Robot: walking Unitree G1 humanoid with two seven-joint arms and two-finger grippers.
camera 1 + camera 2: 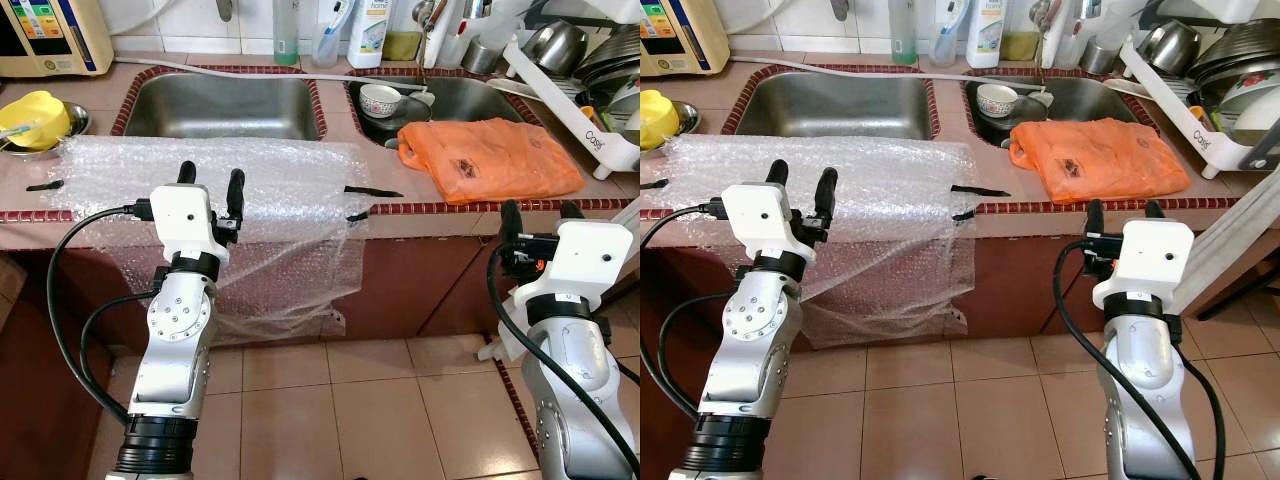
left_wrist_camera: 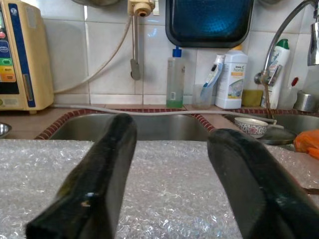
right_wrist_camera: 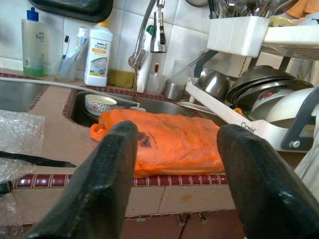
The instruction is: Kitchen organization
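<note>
One bubble wrap sheet (image 1: 230, 185) drapes over the table (image 1: 420, 215) edge; one orange bag (image 1: 490, 158) lies beside two sinks (image 1: 225, 105). Left gripper (image 1: 210, 190) and right gripper (image 1: 540, 218) both have fingers spread, empty. The dish rack (image 1: 590, 70) is cut off.

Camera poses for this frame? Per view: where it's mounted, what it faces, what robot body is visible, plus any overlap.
Left eye view: head, looking down at the counter's bubble wrap, double sink and orange bag; both silver arms, left end effector open.
Right eye view: same scene, shifted sideways; right end effector open.
Left wrist view: along its black fingers over bubble wrap toward the sink and tiled wall.
Right wrist view: along its fingers at the orange bag and dish rack.
Shared: both wrist views catch the white soap bottle and patterned bowl.
</note>
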